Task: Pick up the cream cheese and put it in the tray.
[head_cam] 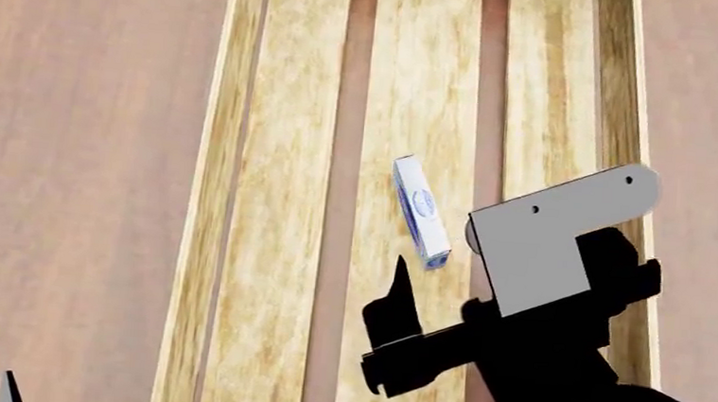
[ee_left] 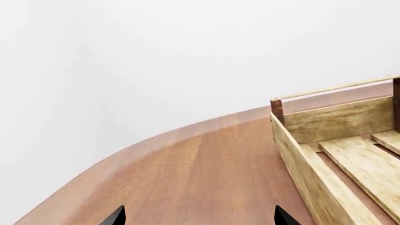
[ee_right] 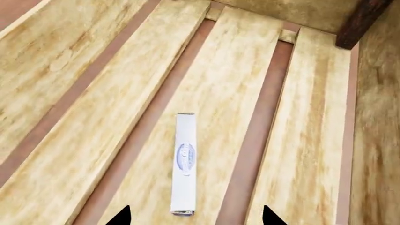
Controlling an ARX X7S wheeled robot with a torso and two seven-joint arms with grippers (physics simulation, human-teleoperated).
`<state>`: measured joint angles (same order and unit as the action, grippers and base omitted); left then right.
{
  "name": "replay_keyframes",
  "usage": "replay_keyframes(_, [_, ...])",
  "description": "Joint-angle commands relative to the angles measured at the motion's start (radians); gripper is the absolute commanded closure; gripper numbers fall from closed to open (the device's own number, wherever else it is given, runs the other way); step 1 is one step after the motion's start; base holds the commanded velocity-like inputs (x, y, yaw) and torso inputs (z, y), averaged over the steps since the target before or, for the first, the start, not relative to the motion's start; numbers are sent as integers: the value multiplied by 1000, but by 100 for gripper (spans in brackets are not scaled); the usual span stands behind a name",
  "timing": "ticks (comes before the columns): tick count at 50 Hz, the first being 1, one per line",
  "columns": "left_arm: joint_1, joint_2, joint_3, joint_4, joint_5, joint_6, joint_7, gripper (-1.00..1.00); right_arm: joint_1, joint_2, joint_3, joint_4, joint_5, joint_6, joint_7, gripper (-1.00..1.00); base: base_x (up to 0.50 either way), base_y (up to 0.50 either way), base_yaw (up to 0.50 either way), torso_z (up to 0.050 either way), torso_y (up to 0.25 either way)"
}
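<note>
Closest to where I stood was the left gripper [ee_left: 198, 219], just two dark fingertips poking up at the edge of the left wrist view, spread wide apart with nothing between them, hanging over the bare wooden table [ee_left: 187, 178] just beside the tray [ee_left: 293, 150]. Moving right, the tray's pale slats ran away from me with dark gaps between them, and the cream cheese [head_cam: 421, 210] was already sitting inside, standing on its thin edge on the middle slat, a bit skewed to the boards. Further right the right gripper [ee_right: 194, 216] hovered right over it, fingers parted and gripping nothing, the box clear of both tips. So I'd say the drop was basically done. As for handling, that box looked light and stiff, thin cardboard, probably a little slick on the printed faces, and perched on its edge like that it seemed ready to tip at a nudge. If anyone needed to grab it again, I'd pinch across the two broad faces near the middle, by the blue logo.
</note>
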<state>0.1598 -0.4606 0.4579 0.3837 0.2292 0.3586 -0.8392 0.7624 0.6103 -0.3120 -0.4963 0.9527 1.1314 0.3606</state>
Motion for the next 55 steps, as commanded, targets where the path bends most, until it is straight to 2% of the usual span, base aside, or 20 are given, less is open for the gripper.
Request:
replay_keyframes(1, [2,-4,-2,5,0,-2,-3,-100,2,30,62,-90,79,51,56,-100,0,0,0,0,0])
replay_keyframes(8, [2,-5,-4,5,2,-3,-6,-100,3,52,105,-148,140,82,98,-100,0,0,0,0,0])
replay_keyframes(18, [2,-5,-3,9,6,-11,-6,-100,2,128,257,-275,366,132,235,-100,0,0,0,0,0])
replay_keyframes(27, [6,-12,-14,20,4,-15,-12,-100,-67,189,376,-311,428,85,259,-100,0,0,0,0,0])
replay_keyframes(36, [12,-18,-25,33,14,-24,-20,-100,-257,202,510,-347,311,-37,167,-100,0,0,0,0,0])
replay_keyframes(42, [23,-36,-67,80,-14,-46,-31,-100,-380,184,558,-377,161,-144,82,-100,0,0,0,0,0])
replay_keyframes(43, [20,-43,-83,106,-21,-68,-27,-100,-397,191,542,-397,103,-157,76,-100,0,0,0,0,0])
replay_keyframes(46, [-6,-61,-115,185,-41,-163,9,-100,-427,179,558,-406,93,-187,59,-100,0,0,0,0,0])
replay_keyframes(55, [-166,-117,-261,553,-141,-567,139,-100,-448,160,583,-433,44,-240,66,-100,0,0,0,0,0])
